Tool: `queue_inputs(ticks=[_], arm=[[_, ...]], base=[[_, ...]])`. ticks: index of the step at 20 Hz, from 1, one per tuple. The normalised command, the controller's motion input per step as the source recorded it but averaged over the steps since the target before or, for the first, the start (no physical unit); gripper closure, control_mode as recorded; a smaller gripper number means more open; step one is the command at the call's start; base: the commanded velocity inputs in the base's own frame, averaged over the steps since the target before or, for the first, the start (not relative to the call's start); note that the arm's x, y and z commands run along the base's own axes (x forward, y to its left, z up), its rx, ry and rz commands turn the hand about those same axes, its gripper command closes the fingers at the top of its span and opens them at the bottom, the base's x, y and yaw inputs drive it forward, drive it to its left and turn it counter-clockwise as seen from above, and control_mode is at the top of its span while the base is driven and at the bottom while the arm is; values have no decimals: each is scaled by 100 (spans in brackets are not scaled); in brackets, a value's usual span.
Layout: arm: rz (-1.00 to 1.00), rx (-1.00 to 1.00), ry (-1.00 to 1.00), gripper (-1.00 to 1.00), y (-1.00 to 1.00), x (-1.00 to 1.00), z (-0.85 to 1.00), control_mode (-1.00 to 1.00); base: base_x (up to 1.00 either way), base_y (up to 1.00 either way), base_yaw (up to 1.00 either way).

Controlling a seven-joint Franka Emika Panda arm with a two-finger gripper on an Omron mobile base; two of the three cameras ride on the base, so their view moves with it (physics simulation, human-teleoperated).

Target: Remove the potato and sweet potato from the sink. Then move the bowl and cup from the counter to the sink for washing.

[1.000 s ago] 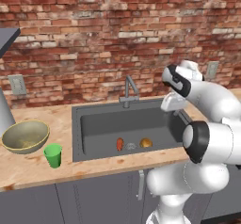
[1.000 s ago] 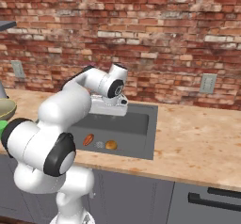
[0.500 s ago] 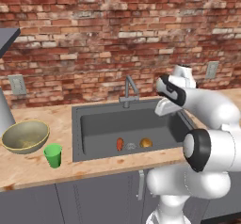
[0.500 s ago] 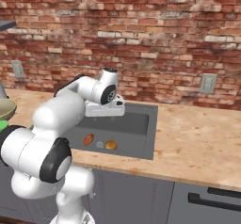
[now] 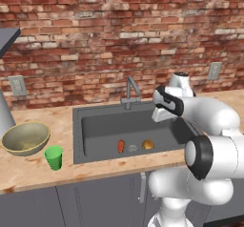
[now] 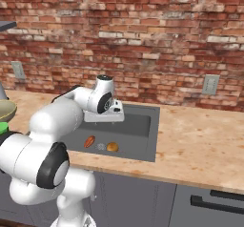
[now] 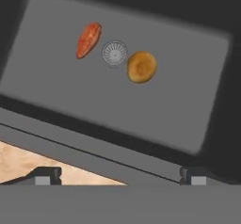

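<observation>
The first step is in hand: clearing the sink (image 5: pixel 95 126). The fingers (image 7: pixel 117 173) are spread wide and empty, poised over the basin's rim. Ahead of and below them, on the sink floor, the potato (image 7: pixel 141 67) and the sweet potato (image 7: pixel 88 40) lie either side of the drain (image 7: pixel 114 53), apart from it. The bowl (image 5: pixel 25 138) and cup (image 5: pixel 54 157) wait on the bench (image 5: pixel 38 171), well off to the fingers' left. Next, probably: descend, centre on one vegetable, then pinch.

Orange-red sweet potato (image 7: pixel 88 40), golden-brown potato (image 7: pixel 141 67) (dark grey sink (image 7: pixel 155 124)), green cup (image 5: pixel 54 157).
</observation>
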Motion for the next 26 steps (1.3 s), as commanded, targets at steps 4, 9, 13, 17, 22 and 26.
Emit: queue_inputs(ticks=[4, 9, 13, 17, 22, 26], arm=[[-16, 0, 0, -100, 0, 17, -14, -100], [-13, 0, 0, -100, 0, 21, -14, -100], [-13, 0, 0, -100, 0, 17, -18, -100], [-11, 0, 0, -100, 0, 18, -16, -100], [-8, 0, 0, -100, 0, 18, -16, -100], [-4, 0, 0, -100, 0, 17, -18, -100]], base=[[0, 0, 0], [0, 0, 0], [0, 0, 0], [0, 0, 0], [0, 0, 0], [0, 0, 0]])
